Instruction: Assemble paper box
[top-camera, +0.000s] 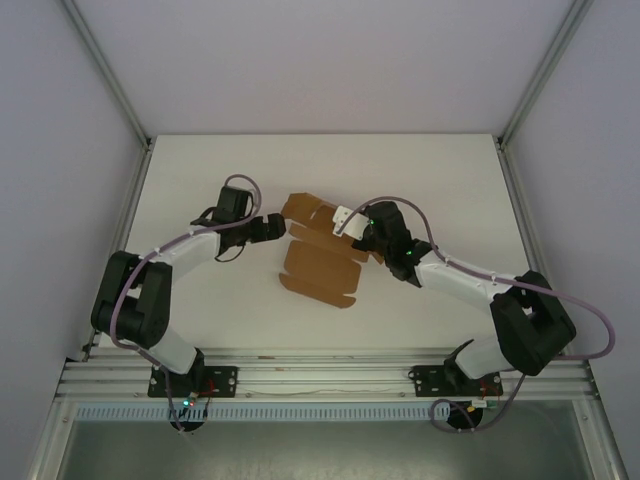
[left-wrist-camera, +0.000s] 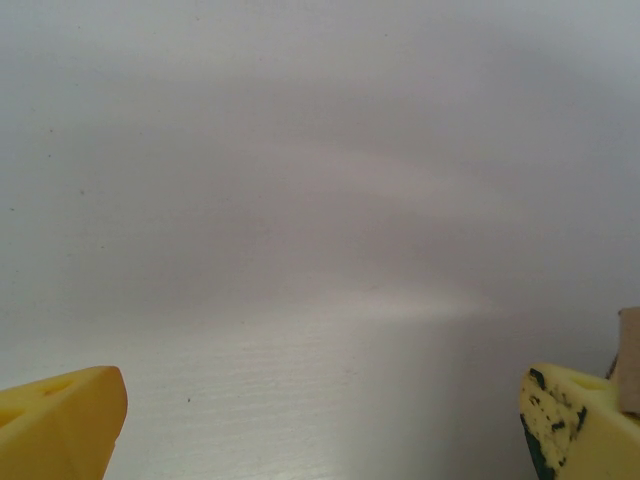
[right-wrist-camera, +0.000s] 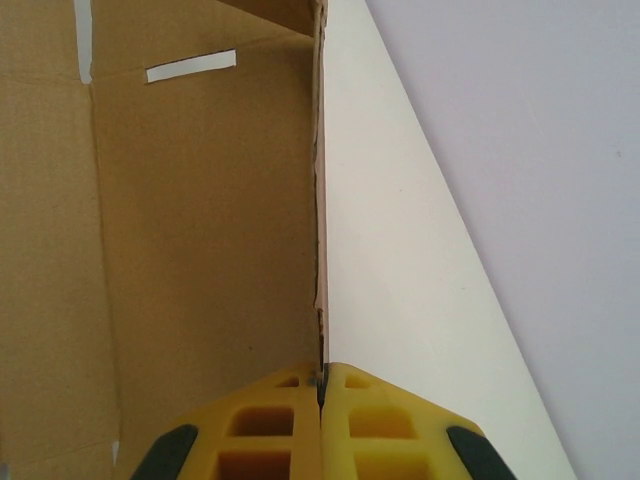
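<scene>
paper box: lying partly folded on the table, sitting between both arms
right gripper: wrist cam's showing it pinching the box's upright edge
left gripper: hanging wide open, just beside the box

paper box: cut off at left and top edges, right wrist view | from above, part hidden under right end effector | left end effector: fingers cropped at bottom edge
</scene>
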